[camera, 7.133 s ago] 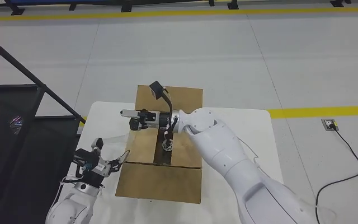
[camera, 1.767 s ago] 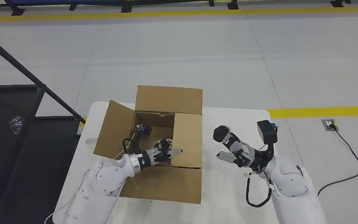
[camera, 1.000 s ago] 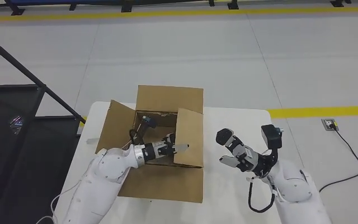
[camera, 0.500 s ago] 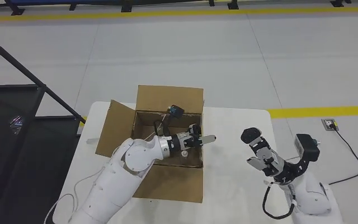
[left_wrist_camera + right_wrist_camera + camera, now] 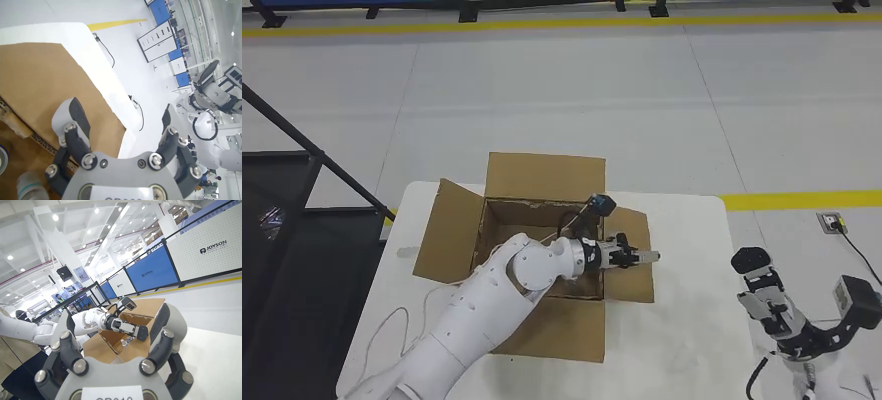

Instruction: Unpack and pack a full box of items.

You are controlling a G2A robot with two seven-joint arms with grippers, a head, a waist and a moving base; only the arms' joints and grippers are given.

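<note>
Cardboard box is sitting mid-worktop with flaps spread. Its right-hand flap is lying just under the left gripper, one of the fingers over the cardboard and the other past its edge; whether they are touching the flap cannot be told. Left arm is lying across the open box toward the robot's right, fingers standing wide and holding nothing, with a small bottle inside the box behind them. Right gripper is hanging beyond the worktop's right edge, well apart from the box, fingers wide and empty.
</note>
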